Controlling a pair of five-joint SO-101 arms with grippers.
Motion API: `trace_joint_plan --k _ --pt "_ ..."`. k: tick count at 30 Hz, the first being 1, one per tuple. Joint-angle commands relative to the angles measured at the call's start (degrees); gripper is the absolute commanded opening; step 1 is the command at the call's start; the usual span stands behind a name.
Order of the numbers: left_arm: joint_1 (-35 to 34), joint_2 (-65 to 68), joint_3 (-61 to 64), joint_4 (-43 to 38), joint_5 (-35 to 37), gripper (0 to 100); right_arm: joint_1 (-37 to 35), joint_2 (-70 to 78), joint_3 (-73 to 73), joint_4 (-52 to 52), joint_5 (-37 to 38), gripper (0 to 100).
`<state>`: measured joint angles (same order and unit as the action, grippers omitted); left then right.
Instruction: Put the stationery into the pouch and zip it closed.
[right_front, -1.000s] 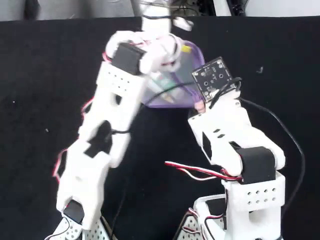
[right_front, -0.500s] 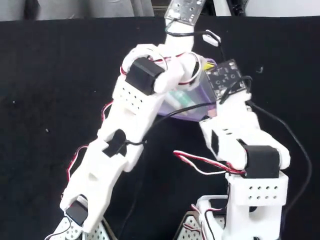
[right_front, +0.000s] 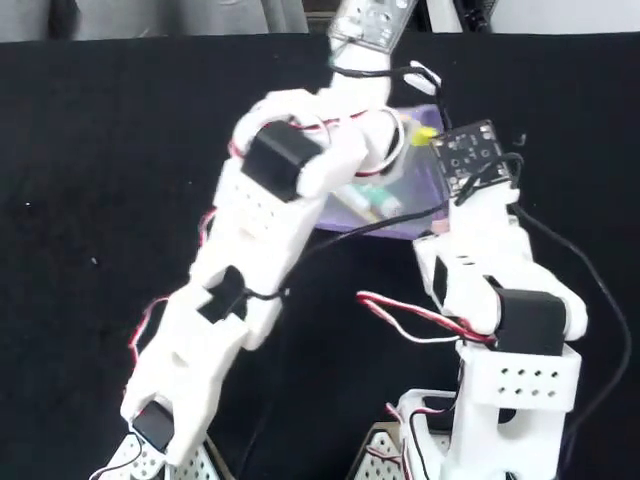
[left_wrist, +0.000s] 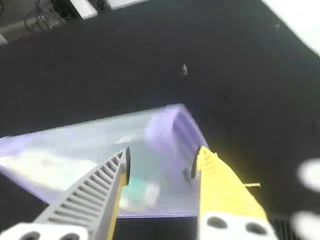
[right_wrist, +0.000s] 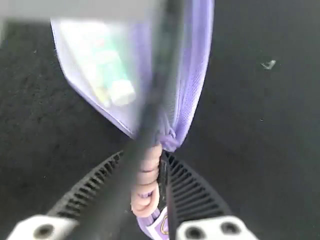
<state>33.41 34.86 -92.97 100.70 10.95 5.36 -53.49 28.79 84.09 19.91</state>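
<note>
I am pinching a pale pink loop (right_wrist: 146, 187) at one end of the translucent purple plastic pouch (right_wrist: 100, 60) with my right claw (right_wrist: 150, 162), its fingers pressed together on the loop. I judge that I am anchoring this end so the pouch is not sliding while the zip is being worked. My left claw (left_wrist: 161, 160) is hanging spread over the far part of the pouch, its grey and yellow fingers apart and gripping nothing. That seems to be the stance for coming down on the zip edge. In the high view the pouch (right_front: 418, 195) is held up above the black tabletop (right_front: 100, 150) in the upper centre of the frame, between my two arms. A green-and-white stationery item (right_wrist: 112, 75) is showing through its wall, so at least that piece is sitting inside.

Much is escaping me. My left arm is covering most of the pouch from above, so I am seeing only one strip of it there. A dark cable (right_wrist: 150, 100) is cutting across my right wrist view and hiding the seam. I cannot tell whether the pink loop is the zip pull or an end tab, nor how far the zip is closed, nor whether the pouch is holding more stationery
</note>
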Motion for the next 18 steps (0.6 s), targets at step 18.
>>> trace_joint_plan --k 18 --pt "-16.2 -15.5 -0.5 0.4 0.0 22 -1.6 0.7 2.0 -5.0 0.1 1.1"
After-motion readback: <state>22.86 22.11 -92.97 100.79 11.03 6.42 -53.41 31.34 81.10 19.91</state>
